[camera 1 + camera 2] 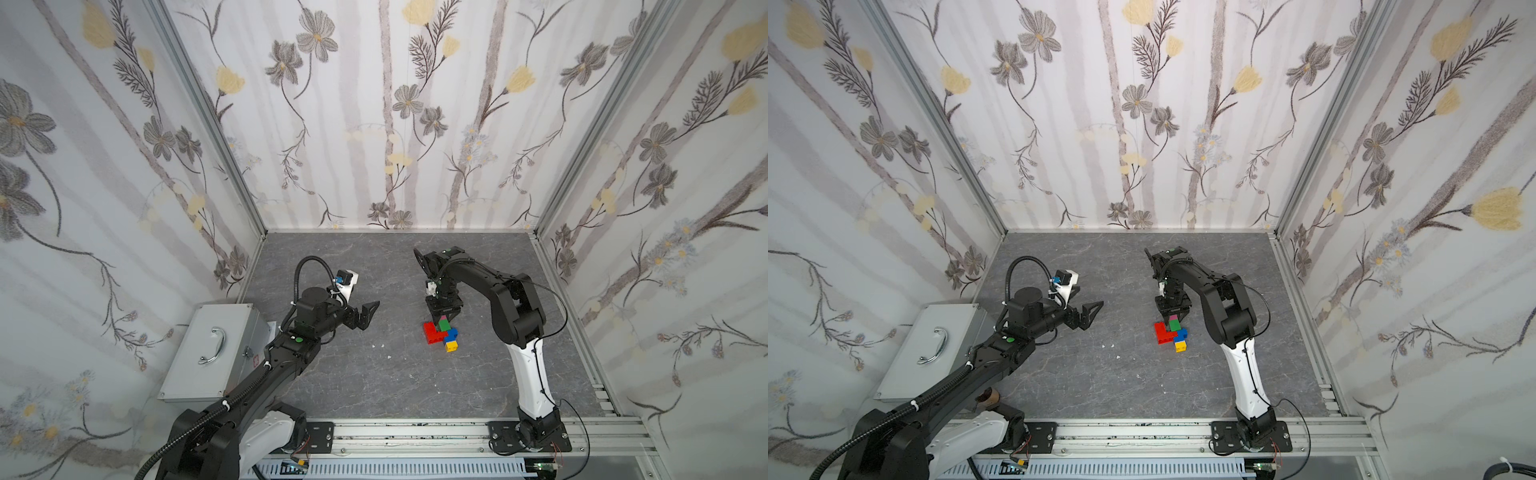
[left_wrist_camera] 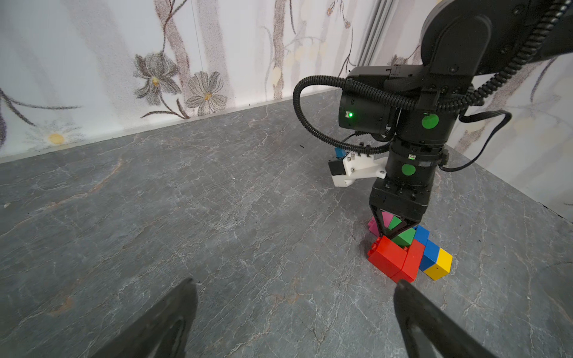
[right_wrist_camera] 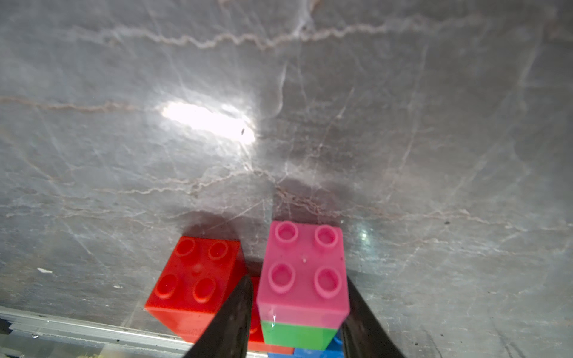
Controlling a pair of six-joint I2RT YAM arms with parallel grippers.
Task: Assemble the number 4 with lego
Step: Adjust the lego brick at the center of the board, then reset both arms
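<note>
walls (image 1: 395, 124): whitish paper, greyish stripes, grey and pale yellow flowers all over
table (image 1: 374, 374): dark grey, marble-ish, thin pale veins
number 4 (image 1: 440, 334): pink, green, blue, yellow in a line, red chunk on the side
left arm (image 1: 257, 374): mostly black, green dot
right arm (image 1: 534, 374): black up top, white lower down
box (image 1: 195, 365): plain light grey, shiny handle
</note>
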